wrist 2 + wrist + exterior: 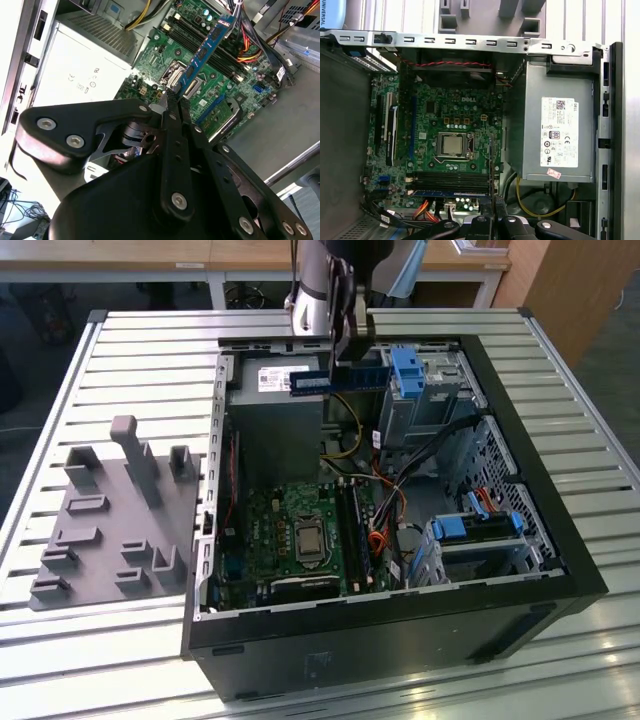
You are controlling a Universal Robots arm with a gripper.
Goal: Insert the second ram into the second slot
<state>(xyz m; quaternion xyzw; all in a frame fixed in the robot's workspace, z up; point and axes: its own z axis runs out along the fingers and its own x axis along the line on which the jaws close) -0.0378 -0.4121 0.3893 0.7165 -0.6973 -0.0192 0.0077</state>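
Tool [350, 352] clamped tight on the second ram [335, 380] — the blue stick is held roughly level, up above the open computer case [540, 540] and not yet in any slot. Beneath it lies the green motherboard [300, 530] with its dark memory slots [452, 179]. Farther off — a grey fixture plate [110, 510] sits on the slatted desk [150, 350].

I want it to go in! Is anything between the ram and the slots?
Nothing visible is. The gripper holds the ram in the air over the open case. The slots lie bare below, and the cables run beside them.
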